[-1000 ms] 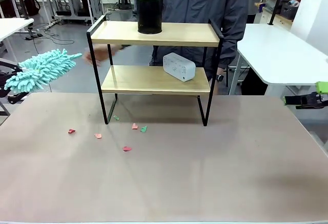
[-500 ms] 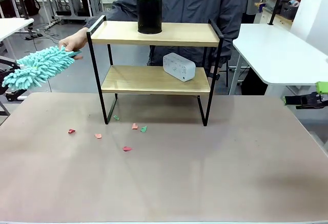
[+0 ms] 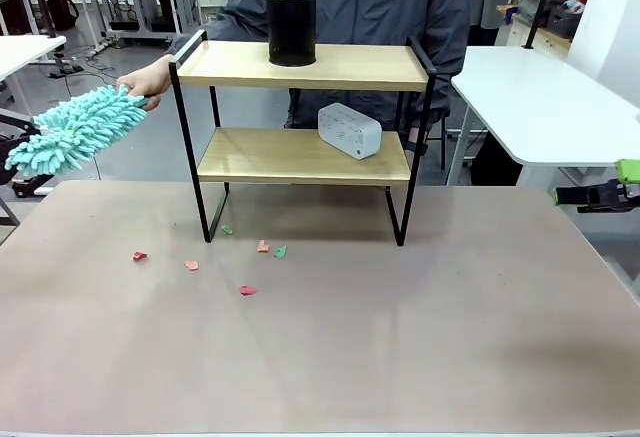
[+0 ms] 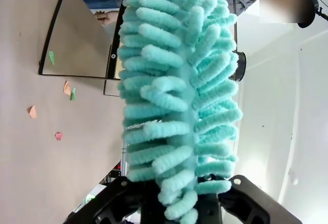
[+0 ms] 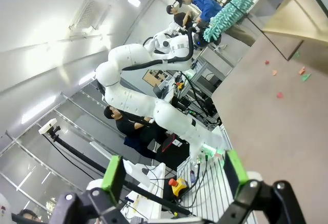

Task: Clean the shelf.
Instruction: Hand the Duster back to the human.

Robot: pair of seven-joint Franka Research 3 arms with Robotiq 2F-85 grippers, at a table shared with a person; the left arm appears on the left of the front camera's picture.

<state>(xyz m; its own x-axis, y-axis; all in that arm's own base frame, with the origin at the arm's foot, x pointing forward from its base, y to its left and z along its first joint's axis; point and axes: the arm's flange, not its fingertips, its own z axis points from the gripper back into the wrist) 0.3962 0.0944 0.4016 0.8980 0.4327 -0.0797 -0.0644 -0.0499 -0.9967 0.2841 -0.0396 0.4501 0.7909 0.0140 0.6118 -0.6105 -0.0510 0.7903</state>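
Behind the paper-strewn bench [image 3: 330, 347], the shelf [image 3: 305, 107] stands mid-bench; a person's hand [image 3: 143, 79] holds the teal duster [image 3: 75, 132] flanked by the left claw [image 4: 177, 196], grip unclear. Right claw [image 5: 171, 175] spread.

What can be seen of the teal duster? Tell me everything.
The duster is a fluffy teal head of thick, soft noodle-like strands, seemingly microfibre. It hangs in the air left of the shelf, tilted up toward it. The left gripper has its base between its jaws, while the person's hand holds its far tip.
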